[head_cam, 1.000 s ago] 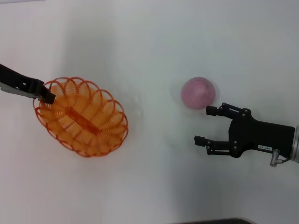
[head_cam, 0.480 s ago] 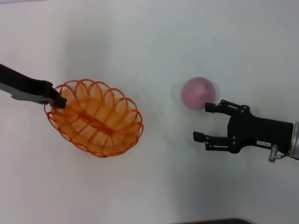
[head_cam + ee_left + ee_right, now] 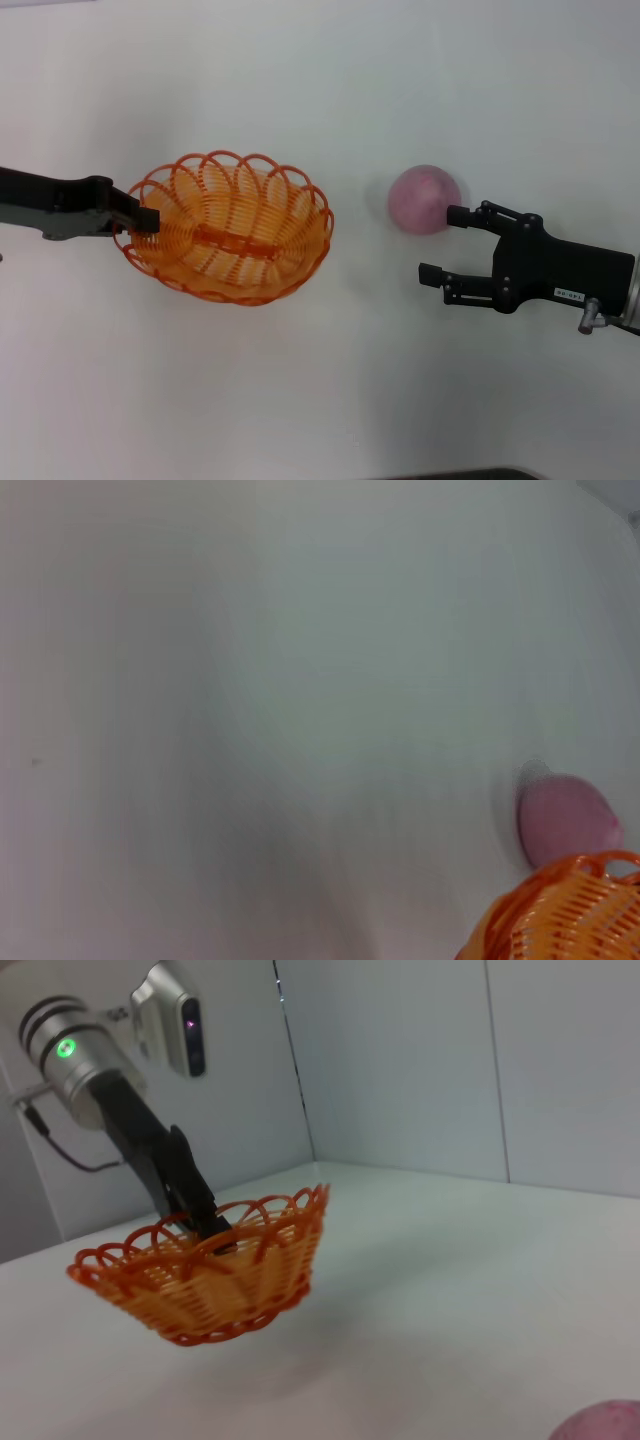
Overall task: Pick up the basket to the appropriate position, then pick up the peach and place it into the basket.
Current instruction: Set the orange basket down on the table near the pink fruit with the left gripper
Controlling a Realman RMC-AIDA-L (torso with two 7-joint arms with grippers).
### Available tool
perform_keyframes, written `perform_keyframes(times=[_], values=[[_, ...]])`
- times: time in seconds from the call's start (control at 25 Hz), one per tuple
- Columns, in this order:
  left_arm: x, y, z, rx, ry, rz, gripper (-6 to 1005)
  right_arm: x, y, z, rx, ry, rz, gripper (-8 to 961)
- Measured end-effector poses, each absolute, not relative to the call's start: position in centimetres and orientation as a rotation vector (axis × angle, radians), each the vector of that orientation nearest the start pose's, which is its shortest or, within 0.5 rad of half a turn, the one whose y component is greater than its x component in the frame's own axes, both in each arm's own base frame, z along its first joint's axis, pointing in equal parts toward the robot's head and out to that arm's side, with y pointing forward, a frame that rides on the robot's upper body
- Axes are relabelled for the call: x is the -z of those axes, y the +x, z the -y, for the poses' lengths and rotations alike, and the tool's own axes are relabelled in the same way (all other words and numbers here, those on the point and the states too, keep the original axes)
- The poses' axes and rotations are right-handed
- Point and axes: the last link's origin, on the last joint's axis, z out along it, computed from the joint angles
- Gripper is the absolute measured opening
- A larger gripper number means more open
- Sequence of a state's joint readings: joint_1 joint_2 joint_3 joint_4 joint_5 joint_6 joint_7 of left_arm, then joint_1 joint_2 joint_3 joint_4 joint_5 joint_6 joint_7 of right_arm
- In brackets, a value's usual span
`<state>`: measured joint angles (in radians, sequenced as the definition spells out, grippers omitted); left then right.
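The orange wire basket [image 3: 232,228] hangs above the white table at centre left, held by its left rim. My left gripper [image 3: 140,220] is shut on that rim; it also shows in the right wrist view [image 3: 205,1222], with the basket [image 3: 210,1270] lifted off the table. The pink peach [image 3: 425,199] lies on the table to the right of the basket. My right gripper [image 3: 444,243] is open just beside the peach, its far finger touching the fruit's near-right side. The left wrist view shows the peach [image 3: 565,818] and the basket's edge [image 3: 555,915].
The white table [image 3: 320,400] spreads all round. A pale wall [image 3: 450,1060] stands behind it in the right wrist view. A dark edge [image 3: 450,474] shows at the table's near side.
My left gripper has carried the basket to the right toward the middle and turned it. My right gripper has edged up closer to the peach.
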<state>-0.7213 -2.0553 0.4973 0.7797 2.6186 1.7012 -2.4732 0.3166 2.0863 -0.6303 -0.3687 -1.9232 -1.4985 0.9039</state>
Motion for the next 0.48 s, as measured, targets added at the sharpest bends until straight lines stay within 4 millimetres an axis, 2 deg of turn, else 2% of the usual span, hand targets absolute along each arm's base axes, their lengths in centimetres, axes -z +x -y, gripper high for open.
perform_keyframes(times=[0.48], values=[[-1.1,-27.9,-32.4,0.238,-2.235,1.969,71,3.7,33.3,-24.6,-0.757,-2.515,-0.628,931]])
